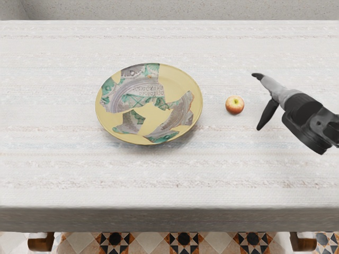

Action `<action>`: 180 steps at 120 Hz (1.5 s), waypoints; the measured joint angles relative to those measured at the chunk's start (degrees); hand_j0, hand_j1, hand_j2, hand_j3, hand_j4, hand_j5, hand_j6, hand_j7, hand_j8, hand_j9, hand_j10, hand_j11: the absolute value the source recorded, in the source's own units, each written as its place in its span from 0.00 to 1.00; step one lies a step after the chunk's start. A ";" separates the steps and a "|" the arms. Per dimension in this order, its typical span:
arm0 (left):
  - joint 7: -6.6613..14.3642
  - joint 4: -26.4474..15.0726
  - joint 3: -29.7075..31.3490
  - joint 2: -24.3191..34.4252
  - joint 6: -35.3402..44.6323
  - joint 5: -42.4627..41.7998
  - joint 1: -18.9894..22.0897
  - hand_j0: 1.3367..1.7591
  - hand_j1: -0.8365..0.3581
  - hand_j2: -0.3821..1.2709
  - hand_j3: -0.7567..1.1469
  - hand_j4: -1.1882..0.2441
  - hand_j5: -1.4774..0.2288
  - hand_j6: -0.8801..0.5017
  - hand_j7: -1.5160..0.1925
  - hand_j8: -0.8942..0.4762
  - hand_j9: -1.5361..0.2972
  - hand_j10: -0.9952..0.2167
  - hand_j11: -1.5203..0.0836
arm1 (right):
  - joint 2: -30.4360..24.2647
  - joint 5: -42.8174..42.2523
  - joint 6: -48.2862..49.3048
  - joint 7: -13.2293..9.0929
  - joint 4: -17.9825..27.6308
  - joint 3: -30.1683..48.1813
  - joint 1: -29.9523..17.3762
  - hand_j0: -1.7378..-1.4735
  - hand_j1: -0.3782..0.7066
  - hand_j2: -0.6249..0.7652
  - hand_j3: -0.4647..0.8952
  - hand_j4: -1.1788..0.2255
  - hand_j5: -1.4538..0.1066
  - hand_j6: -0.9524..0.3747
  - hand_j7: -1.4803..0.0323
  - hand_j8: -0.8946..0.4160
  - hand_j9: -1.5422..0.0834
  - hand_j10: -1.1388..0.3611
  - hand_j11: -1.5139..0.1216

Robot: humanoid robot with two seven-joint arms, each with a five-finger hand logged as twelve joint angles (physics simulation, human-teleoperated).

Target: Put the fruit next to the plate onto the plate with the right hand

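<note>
Apple (234, 105) lies beside the plate (183, 84), right hand (276, 95) near it, fingers (267, 114) spread, holding nothing.

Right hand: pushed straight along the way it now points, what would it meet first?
Likely the small red-and-yellow apple, lying between the open right hand and the round yellow patterned plate; the hand's height is unclear, so it might pass over.

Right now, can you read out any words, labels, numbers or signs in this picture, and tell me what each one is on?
plate: a curved band of letter-like marks in the grey-green pattern, too small and blurred to read.
apple: no sticker or label shows.
right hand: no markings show.
Nothing in the picture can be read as text.
</note>
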 joint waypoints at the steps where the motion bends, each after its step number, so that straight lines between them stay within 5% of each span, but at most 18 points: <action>1: 0.00 0.00 0.00 0.00 0.00 0.00 0.00 0.76 0.74 0.26 0.40 0.66 0.68 0.46 0.70 0.47 0.66 0.62 0.75 | 0.41 -0.20 -0.14 -0.13 -0.44 -0.10 0.03 0.30 0.07 0.45 0.34 0.81 0.90 0.68 0.95 0.65 0.92 0.73 0.89; 26: 0.00 0.00 0.00 0.00 0.00 -0.01 0.00 0.76 0.74 0.26 0.40 0.66 0.68 0.46 0.70 0.47 0.66 0.62 0.75 | 11.05 -1.67 -4.26 -1.49 -11.59 -4.51 3.32 0.30 0.10 0.44 0.34 0.79 0.88 0.67 0.92 0.63 0.90 0.71 0.87; 75: 0.00 0.00 0.00 0.00 0.00 -0.01 0.00 0.76 0.74 0.26 0.40 0.66 0.68 0.46 0.70 0.47 0.66 0.62 0.75 | 19.22 -1.46 -6.77 -2.40 -20.72 -6.29 6.32 0.30 0.29 0.42 0.34 0.67 0.73 0.53 0.77 0.50 0.76 0.60 0.73; 123: 0.00 0.00 0.00 0.00 0.00 -0.01 0.00 0.76 0.74 0.26 0.40 0.66 0.68 0.46 0.70 0.47 0.66 0.62 0.75 | 20.23 -0.71 -8.76 -2.82 -21.13 -7.07 5.87 0.30 0.52 0.40 0.34 0.51 0.54 0.39 0.58 0.34 0.57 0.45 0.55; 180: 0.00 0.00 0.01 0.00 0.00 0.00 0.00 0.76 0.74 0.26 0.40 0.66 0.68 0.46 0.70 0.47 0.66 0.62 0.75 | 17.33 3.68 -8.56 -2.80 -16.50 -6.34 6.89 0.30 0.59 0.70 0.34 0.39 0.39 0.36 0.43 0.35 0.43 0.34 0.41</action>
